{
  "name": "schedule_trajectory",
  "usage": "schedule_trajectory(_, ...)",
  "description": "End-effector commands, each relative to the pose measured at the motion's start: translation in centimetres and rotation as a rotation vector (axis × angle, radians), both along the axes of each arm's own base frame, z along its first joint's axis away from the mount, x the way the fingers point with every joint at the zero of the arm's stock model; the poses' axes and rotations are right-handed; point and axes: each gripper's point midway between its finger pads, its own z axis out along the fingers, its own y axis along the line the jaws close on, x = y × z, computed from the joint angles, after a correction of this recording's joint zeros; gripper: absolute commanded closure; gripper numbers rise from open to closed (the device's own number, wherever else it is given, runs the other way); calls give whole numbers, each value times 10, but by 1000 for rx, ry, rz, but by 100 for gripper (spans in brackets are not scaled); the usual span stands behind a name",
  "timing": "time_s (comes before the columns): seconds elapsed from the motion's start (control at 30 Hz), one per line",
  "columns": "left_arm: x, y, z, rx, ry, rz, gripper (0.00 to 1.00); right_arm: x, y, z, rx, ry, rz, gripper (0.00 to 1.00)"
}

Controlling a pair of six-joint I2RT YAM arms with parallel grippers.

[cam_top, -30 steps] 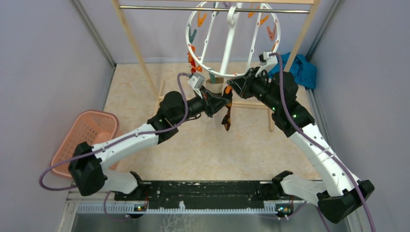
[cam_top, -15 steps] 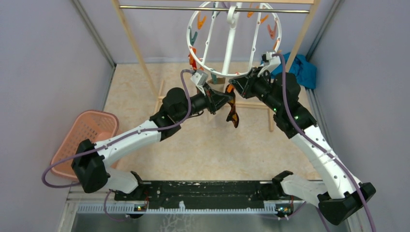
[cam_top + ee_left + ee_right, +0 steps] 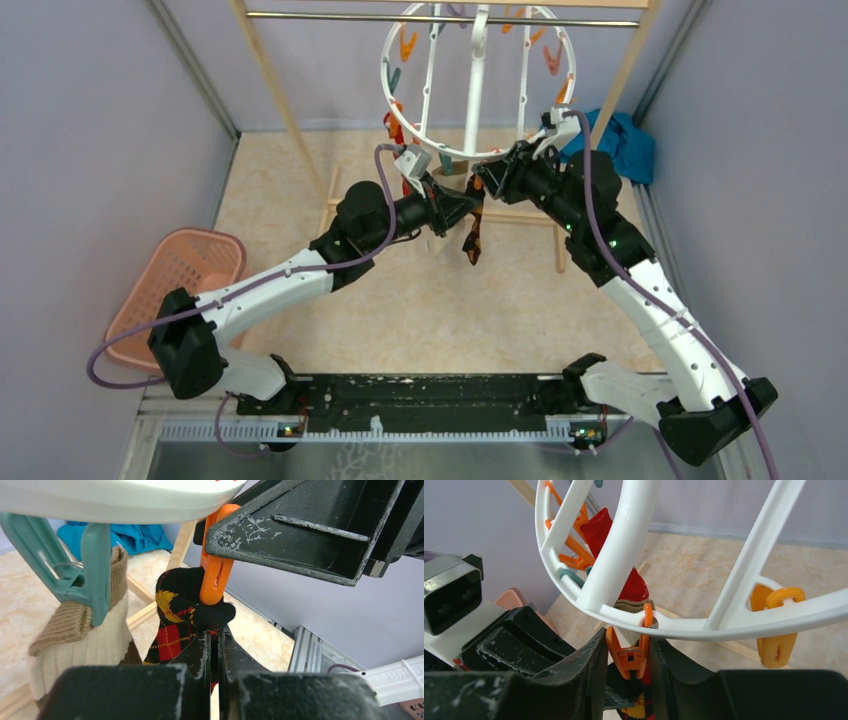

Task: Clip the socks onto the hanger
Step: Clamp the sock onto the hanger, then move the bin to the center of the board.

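Bright, even light with soft shadows; the near hanger (image 3: 115, 497) looks blurred.

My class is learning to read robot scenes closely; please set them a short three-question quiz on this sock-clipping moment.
1. True or false: the left gripper pinches the red plaid sock.
2. What colour clip holds the beige sock? A orange, B teal, C white.
3. Fill in: the right gripper squeezes an orange ____ on the hanger.
Key: 1 true; 2 B; 3 orange clip.
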Motion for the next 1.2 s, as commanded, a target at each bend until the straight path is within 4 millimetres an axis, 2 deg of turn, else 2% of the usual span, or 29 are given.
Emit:
schedule_trajectory(0.0,-2,2,25,-41,-51,5,100,-6,-6,20,37,-54,-12,66)
schedule_trajectory(0.1,-2,2,25,-42,-50,3,100,-7,-6,21,38,-56,-14,63)
schedule_trajectory(0.17,-2,1,25,-43,-48,2,97,-7,-7,22,38,-58,-16,57)
schedule_trajectory(0.27,-4,1,26,-42,-48,-6,73,-8,-9,23,38,-63,-21,49)
schedule_trajectory(0.37,-5,3,25,-36,-45,-5,52,-9,-10,24,37,-68,-25,48)
schedule_trajectory(0.4,-5,4,24,-33,-47,-3,41,-9,-11,24,36,-68,-29,47)
schedule_trajectory(0.5,-7,9,22,-23,-44,5,22,-10,-16,24,32,-73,-50,46)
schedule_trajectory(0.63,-11,22,13,9,-22,31,3,-14,-27,24,24,-82,-94,44)
schedule_trajectory(0.7,-13,33,5,33,1,68,1,-17,-34,22,18,-82,-120,43)
schedule_trajectory(0.83,-6,73,-18,75,80,240,1,-23,-49,15,7,-79,-176,42)
schedule_trajectory(0.97,-8,129,-44,141,163,446,1,-32,-58,-6,-15,-55,-194,42)
schedule_trajectory(1.03,-9,168,-60,158,232,599,1,-37,-58,-21,-16,-30,-187,41)
schedule_trajectory(1.13,-17,243,-76,100,372,912,2,-41,-56,-43,-16,9,-165,41)
schedule_trajectory(1.17,-25,269,-89,127,415,1016,3,-42,-55,-50,-19,22,-161,41)
